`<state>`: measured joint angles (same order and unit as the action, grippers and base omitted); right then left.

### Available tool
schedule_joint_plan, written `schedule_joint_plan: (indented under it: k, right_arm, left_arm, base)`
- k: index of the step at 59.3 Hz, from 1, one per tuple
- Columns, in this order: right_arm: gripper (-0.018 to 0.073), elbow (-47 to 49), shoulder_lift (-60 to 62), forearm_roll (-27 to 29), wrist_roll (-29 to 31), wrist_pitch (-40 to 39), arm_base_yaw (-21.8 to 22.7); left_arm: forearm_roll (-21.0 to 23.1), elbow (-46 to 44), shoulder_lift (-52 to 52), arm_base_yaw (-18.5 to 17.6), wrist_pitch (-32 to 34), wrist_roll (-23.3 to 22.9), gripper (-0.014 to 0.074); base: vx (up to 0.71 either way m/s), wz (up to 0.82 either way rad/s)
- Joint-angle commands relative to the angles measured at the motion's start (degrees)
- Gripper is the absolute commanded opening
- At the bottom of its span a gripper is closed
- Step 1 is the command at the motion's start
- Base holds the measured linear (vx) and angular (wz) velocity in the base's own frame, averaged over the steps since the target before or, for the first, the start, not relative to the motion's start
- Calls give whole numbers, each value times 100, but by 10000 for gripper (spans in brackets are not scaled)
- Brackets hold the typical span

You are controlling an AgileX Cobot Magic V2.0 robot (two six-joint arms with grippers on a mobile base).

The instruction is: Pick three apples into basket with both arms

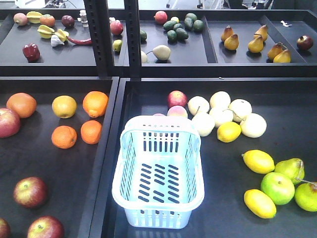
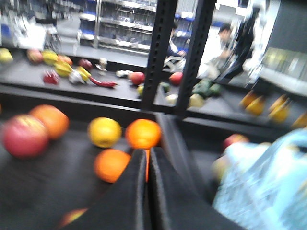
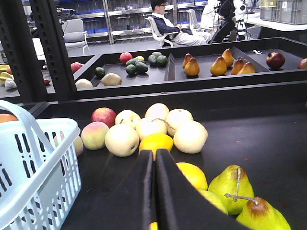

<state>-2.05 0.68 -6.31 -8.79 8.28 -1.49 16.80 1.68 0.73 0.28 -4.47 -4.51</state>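
My left hand [image 2: 147, 158] is pinched narrow, fingers almost touching, holding nothing; my right hand [image 3: 154, 158] is the same. Just ahead of my left fingertips sit oranges [image 2: 143, 133], and the basket [image 2: 268, 187] is a pale blur off to that hand's right. The same basket stands to the left of my right hand, with a lemon [image 3: 156, 142] just past those fingertips. The three apples [image 1: 30, 192] lie on the counter [image 1: 49, 163] left of the basket, well apart from it.
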Motion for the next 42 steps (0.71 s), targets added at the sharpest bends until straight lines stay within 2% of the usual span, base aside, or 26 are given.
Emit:
schedule_joint_plan:
  k: [1,14,19,29,35,42]
  right_arm:
    - [-5,-29,-68,-74,62,-451,35]
    - [-5,-29,-68,-74,62,-451,35]
    - [-5,-29,-68,-74,62,-451,35]
    - [-5,-29,-68,-74,62,-451,35]
    - [-5,-29,-68,-74,62,-451,35]
    - [-5,-29,-68,-74,62,-451,35]
  left_arm:
    - [890,-154,14,20,447,-903,-6]
    - [2014,-162,14,20,901,-2028,-6]
    - [2311,-192,14,20,1251,-2216,-6]
    - [2337,-192,14,20,2129,-2200,-6]
    - [2337,-192,14,20,2231,-2200,-6]
    - [2337,-192,14,20,2014,-2214,-6]
  base:
    - [0,0]
    - [0,0]
    - [0,0]
    - [0,0]
    - [0,0]
    - [0,0]
